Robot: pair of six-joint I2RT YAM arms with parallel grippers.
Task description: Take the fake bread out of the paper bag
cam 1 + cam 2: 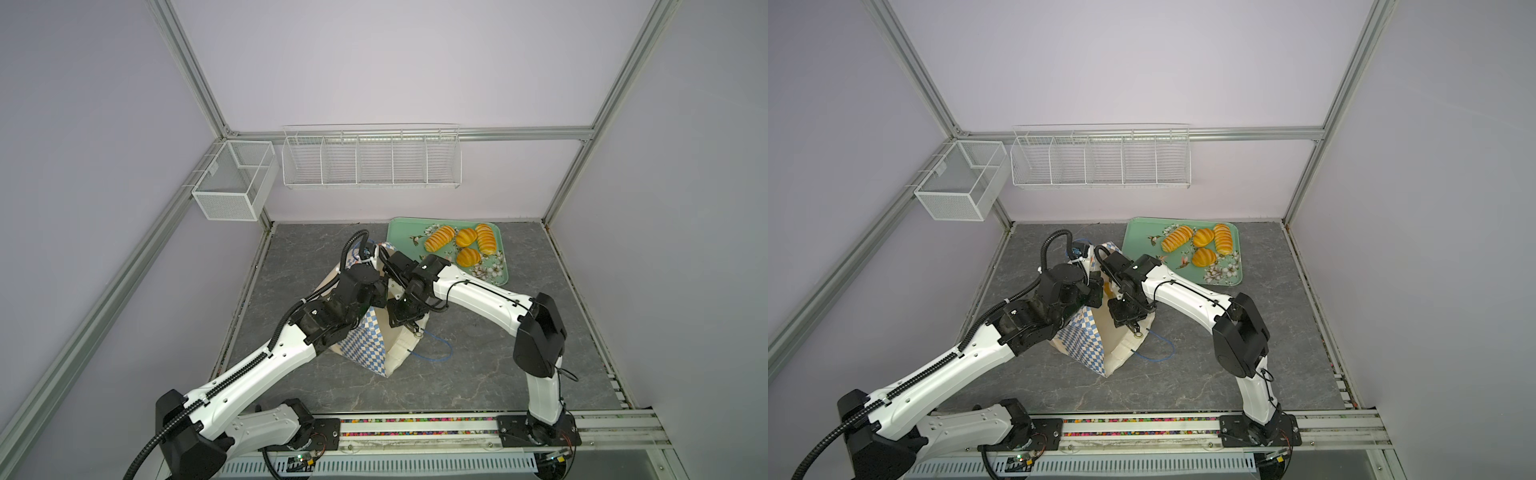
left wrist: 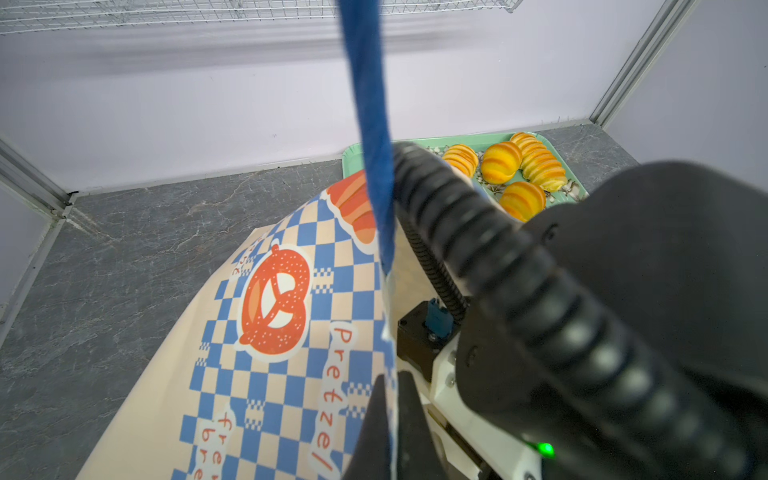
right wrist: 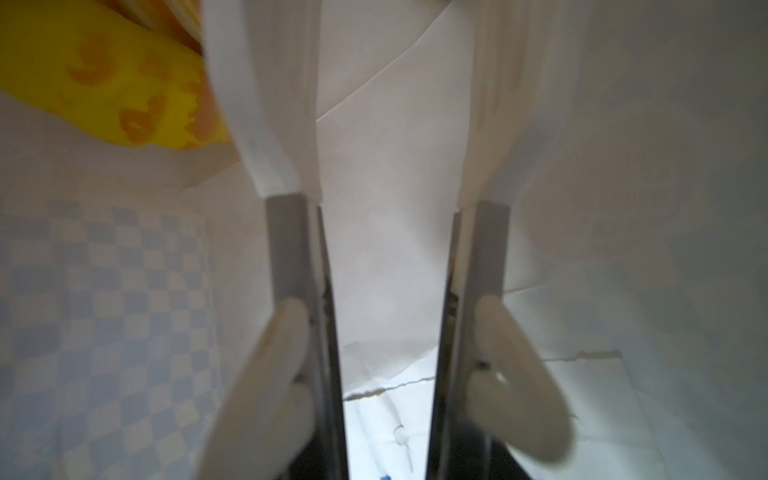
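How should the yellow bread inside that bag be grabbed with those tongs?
Across its rounded middle, coming in through the open mouth of the paper bag, the only way in. In the right wrist view the fake bread sits beside the open tongs, not between their tips, so they likely need shifting sideways to straddle it.

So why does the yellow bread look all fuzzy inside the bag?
Right wrist view: the fake bread and tongs are very close to the lens, so out of focus, with soft light glowing through the paper bag. Left wrist view: the blue handle is blurred up close, the pretzel print sharp. Both top views: crisp, evenly lit.
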